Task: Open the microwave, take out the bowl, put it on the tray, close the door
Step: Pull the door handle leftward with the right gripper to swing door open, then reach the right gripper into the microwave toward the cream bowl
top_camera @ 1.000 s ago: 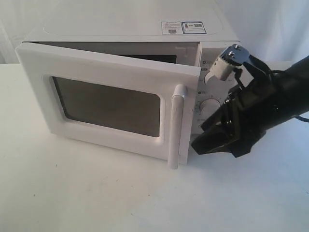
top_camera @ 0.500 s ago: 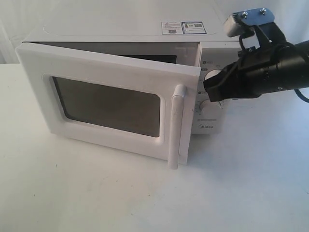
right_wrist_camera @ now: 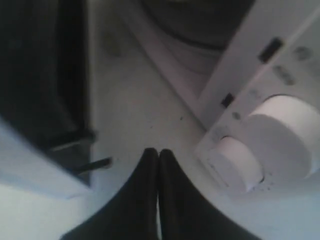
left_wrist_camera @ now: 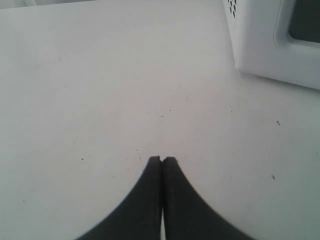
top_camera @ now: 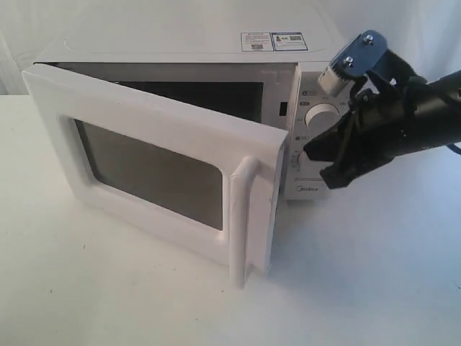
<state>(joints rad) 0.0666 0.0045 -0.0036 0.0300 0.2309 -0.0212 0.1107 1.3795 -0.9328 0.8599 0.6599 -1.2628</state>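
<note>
**Exterior view.** The microwave (top_camera: 180,50) stands on a white table (top_camera: 108,288) with stickers (top_camera: 274,41) on its top. The door (top_camera: 144,115) is partly open, swung out on its left hinge so that the handle (top_camera: 241,216) stands well clear of the body. The cavity behind it is dark. The bowl cannot be made out in this view. The right gripper (top_camera: 322,164) hangs in front of the knob panel, just below the upper knob (top_camera: 322,115) and apart from the door edge. Whether it touches the panel cannot be told.

**Left wrist view.** The left gripper (left_wrist_camera: 161,161) has its fingers pressed together, holding nothing, over bare table (left_wrist_camera: 100,75). A lower corner of the door (left_wrist_camera: 265,50) shows well apart from it.

**Right wrist view.** The right gripper (right_wrist_camera: 158,152) also has its fingers together and empty. It points into the gap between the dark inner face (right_wrist_camera: 45,70) of the door and the two knobs (right_wrist_camera: 287,130). A dim rounded shape (right_wrist_camera: 200,20) lies inside the cavity. The picture is blurred, so it may be the bowl or the turntable.
</note>
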